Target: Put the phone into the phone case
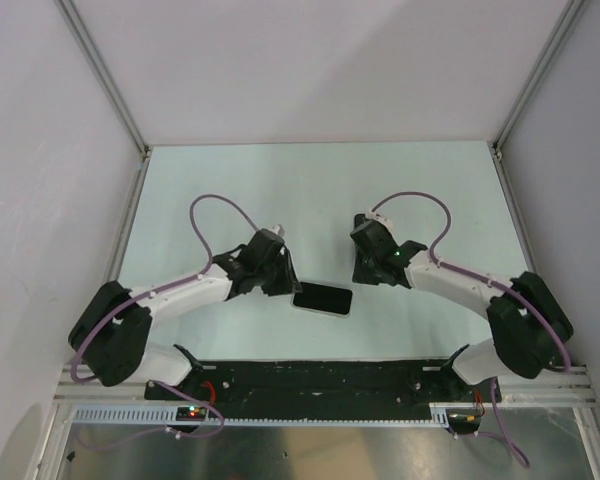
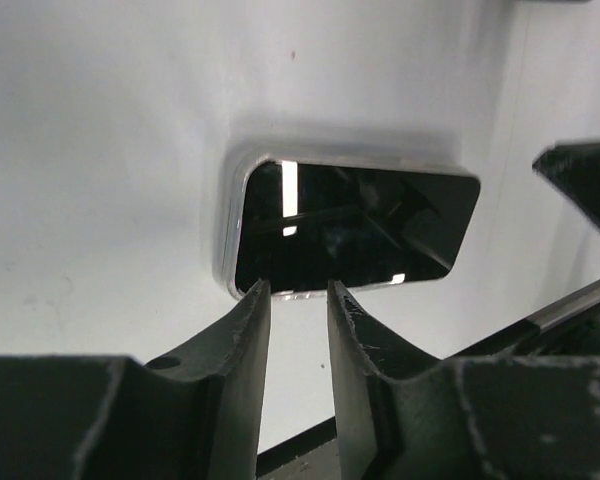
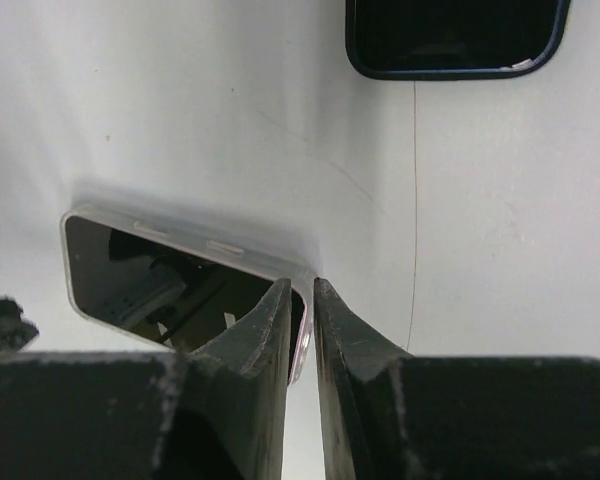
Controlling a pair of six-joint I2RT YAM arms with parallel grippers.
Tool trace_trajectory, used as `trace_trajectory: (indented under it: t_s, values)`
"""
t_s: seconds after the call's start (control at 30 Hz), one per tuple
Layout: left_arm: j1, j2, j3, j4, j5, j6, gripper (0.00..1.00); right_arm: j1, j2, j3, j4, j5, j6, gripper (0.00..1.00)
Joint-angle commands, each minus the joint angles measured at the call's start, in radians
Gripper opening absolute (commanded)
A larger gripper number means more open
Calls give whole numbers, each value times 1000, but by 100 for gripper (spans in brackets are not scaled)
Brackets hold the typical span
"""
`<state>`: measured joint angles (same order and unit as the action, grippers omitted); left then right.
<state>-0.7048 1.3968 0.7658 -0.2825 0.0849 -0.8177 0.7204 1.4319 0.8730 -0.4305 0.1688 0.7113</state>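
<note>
Flanking the thin black phone [image 1: 322, 299], probably to seat it in the clear plastic case [image 2: 230, 225], left gripper [image 2: 298, 290] is hovering part-open, right gripper [image 3: 302, 285] nearly closed, both empty.

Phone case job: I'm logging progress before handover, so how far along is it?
Done, it seems: the phone lies screen up inside the phone case, whose clear rim wraps its edges in both wrist views. In hand: nothing; the left claw stands parted at its near edge, the right claw barely parted by a corner. Left: perhaps pressing the corners home; the seating there cannot be judged.
</note>
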Motion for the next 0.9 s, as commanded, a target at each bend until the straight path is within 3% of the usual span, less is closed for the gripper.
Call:
trace_trajectory:
  t_s: [0.0,0.37,0.63,0.87]
  values:
    - [-57,-48,-53,-12,-22,-49,32,-26,88,57,74,-63,-78,20]
    - [-190,19,-68,17,-63,-144,24,-48,254,115,118,-97,-111,18]
    - [-186,104,-36,34,-69,-146,20,-19,265,74,111,-104,-107,16]
    - [-112,143,-25,42,-63,-116,19,37,186,-29,116,-102,-62,15]
